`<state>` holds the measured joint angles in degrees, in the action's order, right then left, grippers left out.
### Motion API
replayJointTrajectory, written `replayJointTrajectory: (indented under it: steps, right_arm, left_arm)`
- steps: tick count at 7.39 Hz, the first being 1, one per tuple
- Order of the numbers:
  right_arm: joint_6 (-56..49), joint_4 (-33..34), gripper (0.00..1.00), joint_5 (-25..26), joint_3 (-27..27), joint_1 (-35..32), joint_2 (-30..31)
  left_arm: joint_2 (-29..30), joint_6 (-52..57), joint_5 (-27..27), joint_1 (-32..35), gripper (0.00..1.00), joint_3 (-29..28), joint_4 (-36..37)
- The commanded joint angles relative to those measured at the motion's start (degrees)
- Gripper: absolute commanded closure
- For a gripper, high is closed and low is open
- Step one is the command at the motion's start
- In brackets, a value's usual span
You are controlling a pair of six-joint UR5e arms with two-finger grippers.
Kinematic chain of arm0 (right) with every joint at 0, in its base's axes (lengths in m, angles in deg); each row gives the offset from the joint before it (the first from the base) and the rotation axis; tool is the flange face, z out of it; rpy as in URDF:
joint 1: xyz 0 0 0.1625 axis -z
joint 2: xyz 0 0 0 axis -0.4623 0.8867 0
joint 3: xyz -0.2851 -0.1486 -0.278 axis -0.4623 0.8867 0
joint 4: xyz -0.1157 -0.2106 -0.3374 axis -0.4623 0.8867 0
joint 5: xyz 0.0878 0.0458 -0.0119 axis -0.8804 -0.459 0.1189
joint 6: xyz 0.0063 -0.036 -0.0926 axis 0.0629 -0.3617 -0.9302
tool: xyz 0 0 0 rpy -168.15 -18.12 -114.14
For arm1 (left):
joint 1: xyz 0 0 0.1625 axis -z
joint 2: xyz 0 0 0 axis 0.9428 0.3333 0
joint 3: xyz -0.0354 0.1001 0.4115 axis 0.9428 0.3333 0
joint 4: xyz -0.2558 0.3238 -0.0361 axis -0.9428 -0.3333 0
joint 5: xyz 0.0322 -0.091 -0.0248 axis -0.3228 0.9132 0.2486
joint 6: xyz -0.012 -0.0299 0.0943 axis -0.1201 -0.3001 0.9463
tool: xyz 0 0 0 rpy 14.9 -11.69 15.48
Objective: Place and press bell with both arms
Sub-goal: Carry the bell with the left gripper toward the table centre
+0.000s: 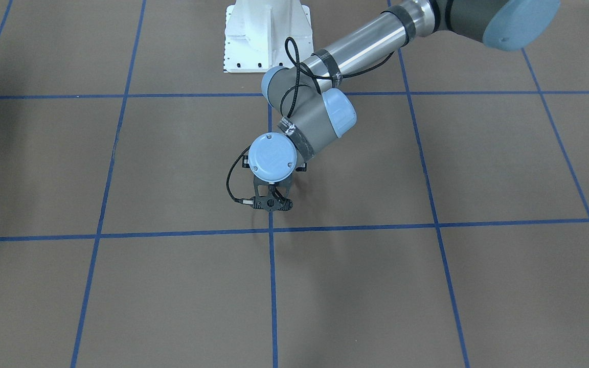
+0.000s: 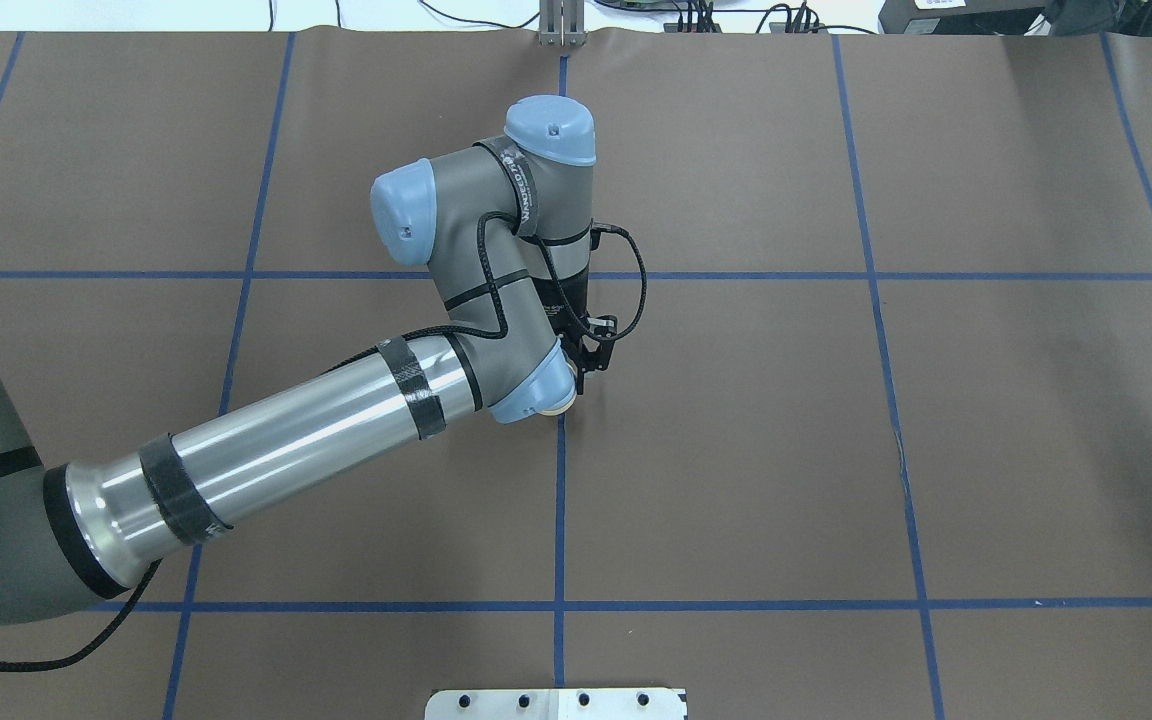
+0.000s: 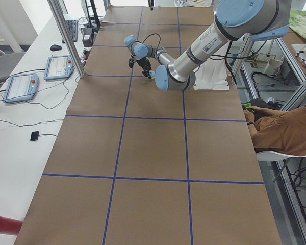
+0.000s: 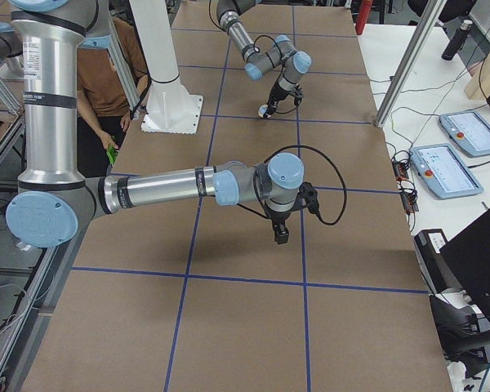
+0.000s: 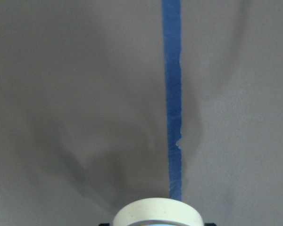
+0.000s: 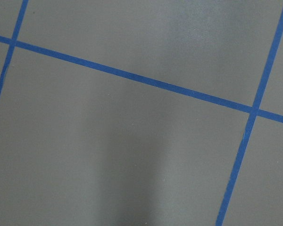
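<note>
My left gripper [image 2: 581, 375] hangs low over the brown table by the middle blue tape line and is shut on the bell. Only the bell's cream base [image 2: 563, 404] peeks out under the wrist's blue cap. In the left wrist view the bell's cream rim [image 5: 156, 212] fills the bottom edge, over the tape line. In the front view the left gripper [image 1: 271, 204] hides the bell. My right gripper [image 4: 279, 233] shows in the right side view and just at the top edge of the left side view, above the table far from the bell. I cannot tell if it is open or shut. The right wrist view shows only bare table.
The white pedestal base [image 1: 266, 36] stands at the robot's edge of the table. Blue tape lines [image 2: 559, 500] split the brown surface into squares. A seated person [image 3: 285, 127] is beside the table. Pendants [image 3: 61, 66] and a metal post [image 3: 66, 35] stand on the side bench.
</note>
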<state>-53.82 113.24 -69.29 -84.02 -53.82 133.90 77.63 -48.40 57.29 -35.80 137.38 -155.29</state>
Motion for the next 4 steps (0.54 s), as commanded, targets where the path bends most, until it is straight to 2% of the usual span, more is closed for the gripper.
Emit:
replayJointTrajectory:
  steps: [1, 3, 4]
  right_arm:
    - [0.00, -0.03, 0.00, -0.14, 0.31, 0.06, -0.06]
    - [0.00, -0.03, 0.00, -0.14, 0.31, 0.06, -0.33]
    - [-0.09, -0.12, 0.00, -0.23, 0.22, -0.03, -0.41]
  left_arm:
    - [0.20, -1.06, -0.07, -0.37, 0.90, -1.53, -2.63]
    - [0.99, -1.68, -0.07, -0.63, 0.73, -2.42, -3.53]
    - [1.00, -1.68, -1.20, -0.81, 0.51, -2.68, -3.53]
